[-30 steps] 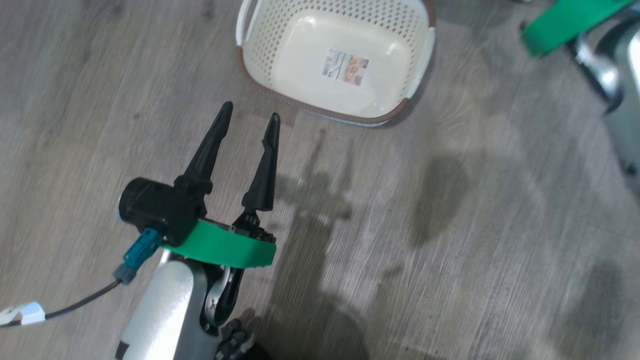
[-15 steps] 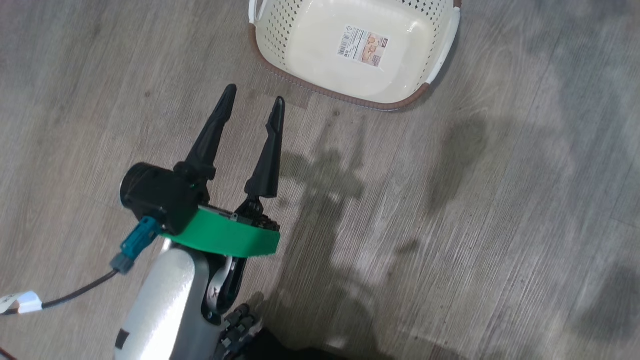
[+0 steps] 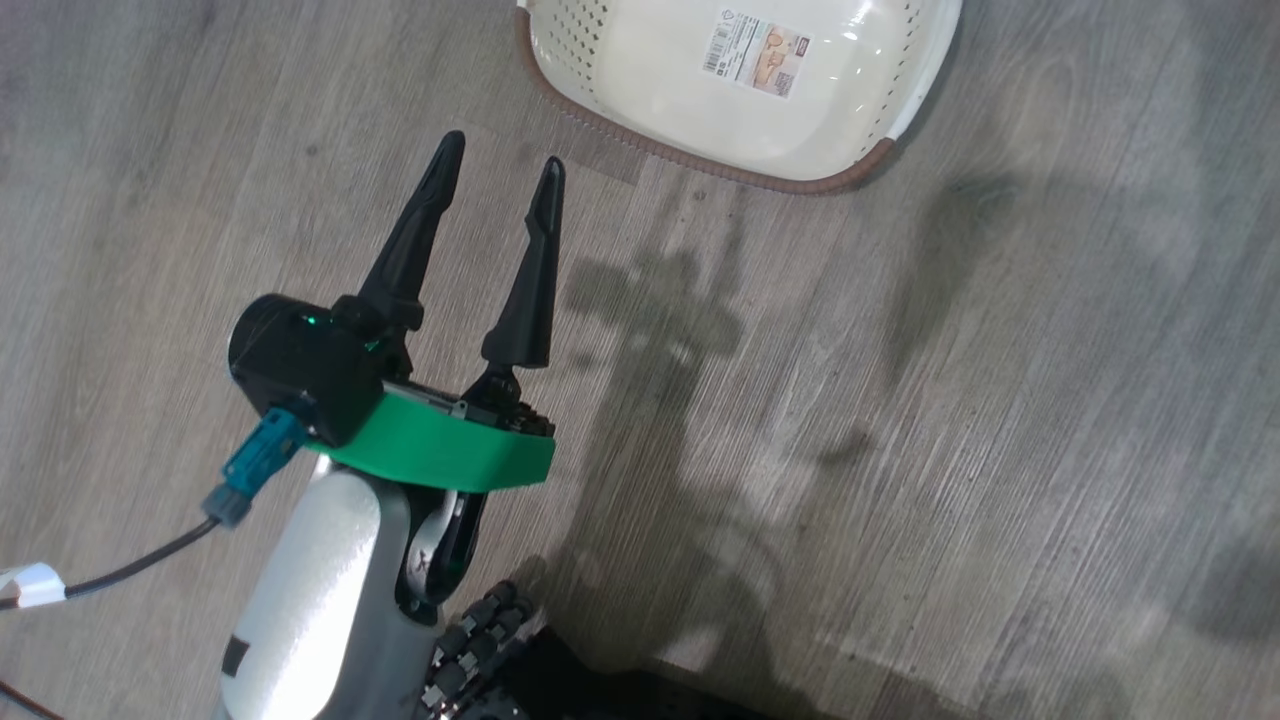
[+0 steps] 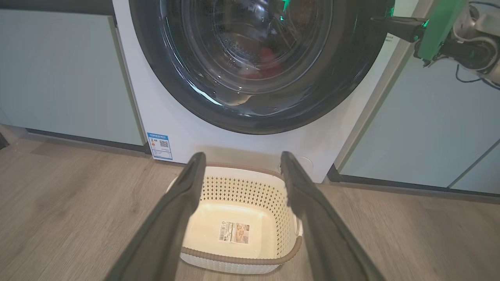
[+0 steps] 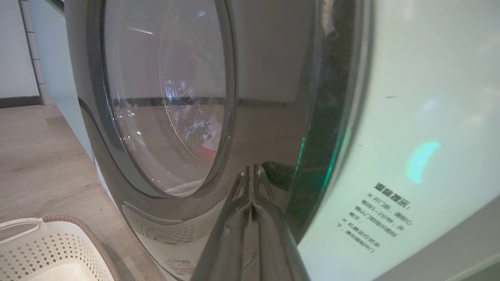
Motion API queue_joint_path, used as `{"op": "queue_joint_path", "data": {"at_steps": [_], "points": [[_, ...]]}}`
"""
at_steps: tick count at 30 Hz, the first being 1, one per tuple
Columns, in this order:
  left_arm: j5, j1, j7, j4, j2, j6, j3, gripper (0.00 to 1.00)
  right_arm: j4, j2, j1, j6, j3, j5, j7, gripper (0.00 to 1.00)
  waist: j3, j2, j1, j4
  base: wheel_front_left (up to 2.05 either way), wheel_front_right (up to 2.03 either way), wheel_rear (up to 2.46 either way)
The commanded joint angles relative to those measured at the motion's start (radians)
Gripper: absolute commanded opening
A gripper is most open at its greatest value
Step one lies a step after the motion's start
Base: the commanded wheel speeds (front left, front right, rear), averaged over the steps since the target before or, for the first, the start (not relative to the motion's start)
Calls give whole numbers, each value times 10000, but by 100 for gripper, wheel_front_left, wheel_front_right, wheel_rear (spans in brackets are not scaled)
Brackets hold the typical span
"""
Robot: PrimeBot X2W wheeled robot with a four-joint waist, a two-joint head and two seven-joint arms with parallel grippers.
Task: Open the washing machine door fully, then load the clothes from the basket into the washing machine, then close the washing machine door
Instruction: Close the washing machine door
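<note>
Washing machine door (image 4: 254,31) is sitting flush against the front of the washing machine (image 4: 168,128), as far as the left wrist view is showing; whether the latch is engaging cannot be told. Red clothes (image 4: 267,64) are showing through the porthole glass, lying inside the drum. The basket (image 4: 242,191) is standing empty on the wooden floor (image 3: 900,450) just in front of the machine, below the door, with only its label sticker (image 4: 234,232) showing on the bottom.

Hazards from this position, judged rather than observed:
- The right gripper (image 5: 252,169) is presenting shut fingers, holding nothing, with the tips at or just beside the glossy black rim on the door's outer edge; contact cannot be confirmed. A push through so narrow a point on a curved, slick surface is risking a sideways slip onto the white panel.
- A push that is ending early is likely leaving the door resting shut but unlatched.
- Pressure drifting onto the bulging glass, rather than the rim, is loading the wrong part.

Relative positions: the door is lying directly ahead of the right gripper's tips. The left gripper (image 3: 503,148) is hanging with its jaws spread wide and empty above the floor, pointing toward the basket, near it but apart — lower than the door and away from it.
</note>
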Motion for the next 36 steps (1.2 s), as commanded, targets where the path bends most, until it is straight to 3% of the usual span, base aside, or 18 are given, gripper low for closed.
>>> {"op": "queue_joint_path", "data": {"at_steps": [1,5,10,18,29,36], "points": [[58,-22,-95,-323,135,-48,415,100,52,74,-562,-6,-121,-170,16,0,91,0,-1,84,0,0,0],[18,-5,-95,-337,135,-26,328,100,539,118,-982,-6,-269,-395,19,0,155,0,-1,144,0,0,0],[-156,-24,-95,-366,135,96,107,100,1296,393,-1624,-6,-1264,-1070,-107,0,275,0,-1,225,0,0,0],[-153,-47,-95,-291,135,148,181,100,2013,798,-1581,-6,-1836,-1692,-663,0,18,0,-1,103,0,0,0],[414,286,-95,1,135,-28,661,100,2705,1342,282,-6,-1881,-1372,-1747,0,-1690,0,-1,-875,0,0,0],[732,780,-95,206,135,-186,1237,100,1772,2032,2129,-6,-2375,13,-1985,0,-2913,0,-1,-1881,0,0,0]]}}
